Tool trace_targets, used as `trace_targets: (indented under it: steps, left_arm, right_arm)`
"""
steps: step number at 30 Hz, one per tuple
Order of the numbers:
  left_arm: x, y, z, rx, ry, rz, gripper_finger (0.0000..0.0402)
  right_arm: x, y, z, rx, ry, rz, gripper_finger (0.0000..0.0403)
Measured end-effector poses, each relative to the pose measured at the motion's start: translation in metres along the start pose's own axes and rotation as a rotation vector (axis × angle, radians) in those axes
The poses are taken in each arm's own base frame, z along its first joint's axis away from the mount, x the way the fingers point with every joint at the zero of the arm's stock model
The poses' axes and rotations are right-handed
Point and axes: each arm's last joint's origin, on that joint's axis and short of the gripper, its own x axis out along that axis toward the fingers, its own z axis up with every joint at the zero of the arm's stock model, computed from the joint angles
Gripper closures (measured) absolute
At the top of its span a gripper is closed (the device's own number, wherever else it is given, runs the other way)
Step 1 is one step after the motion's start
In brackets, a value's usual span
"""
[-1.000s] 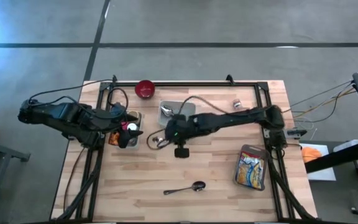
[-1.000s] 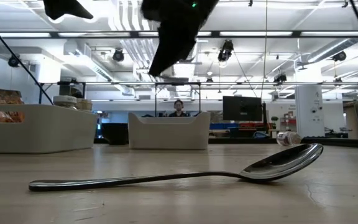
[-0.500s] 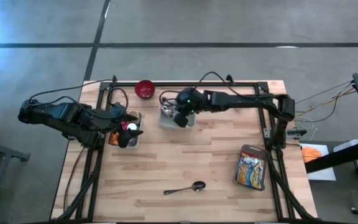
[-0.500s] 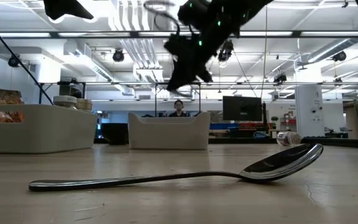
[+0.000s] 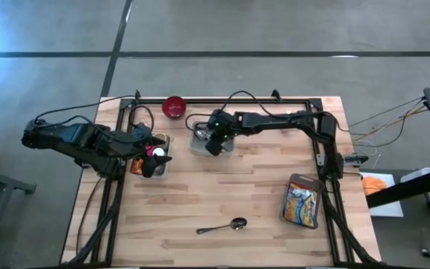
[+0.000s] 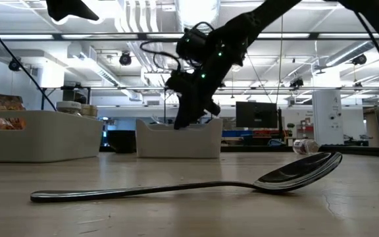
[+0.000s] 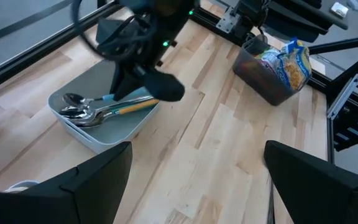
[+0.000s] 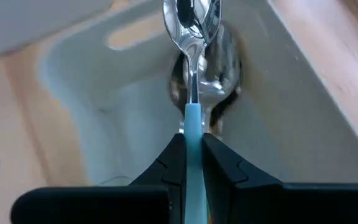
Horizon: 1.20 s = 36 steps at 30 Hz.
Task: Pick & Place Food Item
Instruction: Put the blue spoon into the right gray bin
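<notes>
Wooden bench [image 5: 230, 198] under both arms; the right claw [image 8: 193, 144] is pinched on a blue-handled spoon [image 8: 191, 37], its bowl hanging over the cutlery already lying in the grey tray [image 5: 198, 146] at far centre. Lower it until the bowl rests flat before letting go, keeping inside the tray walls. Open boards lie near of the tray; a red bowl [image 5: 174, 107] sits just left, the left claw [image 5: 154, 161] waits wide over the left bin, a loose spoon [image 5: 221, 226] lies near.

No text, label, brand or number can be read anywhere.

Right hand [image 5: 213, 144] now lower over tray [image 5: 225, 147]
</notes>
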Motion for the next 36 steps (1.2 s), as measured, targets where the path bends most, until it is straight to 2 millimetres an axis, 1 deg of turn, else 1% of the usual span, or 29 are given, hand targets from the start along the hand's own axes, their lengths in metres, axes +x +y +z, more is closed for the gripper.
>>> trace_targets:
  steps: [3,11,15,18,36]
  left_arm:
    - [0.0,0.0,0.0,0.0,0.0,0.0,0.003]
    - [0.0,0.0,0.0,0.0,0.0,0.0,0.003]
    - [0.0,0.0,0.0,0.0,0.0,0.0,0.003]
    - [0.0,0.0,0.0,0.0,0.0,0.0,0.003]
    - [0.0,0.0,0.0,0.002,-0.013,0.018,0.003]
  right_arm:
    - [0.007,-0.001,-0.002,0.003,0.039,-0.017,0.0381]
    - [0.012,-0.006,-0.01,-0.002,0.112,-0.044,0.0381]
    - [0.014,-0.006,-0.009,-0.01,0.107,-0.043,0.0381]
    - [0.019,-0.007,-0.012,-0.024,0.118,-0.046,0.0381]
    - [0.019,-0.007,-0.013,-0.045,0.128,-0.036,0.0381]
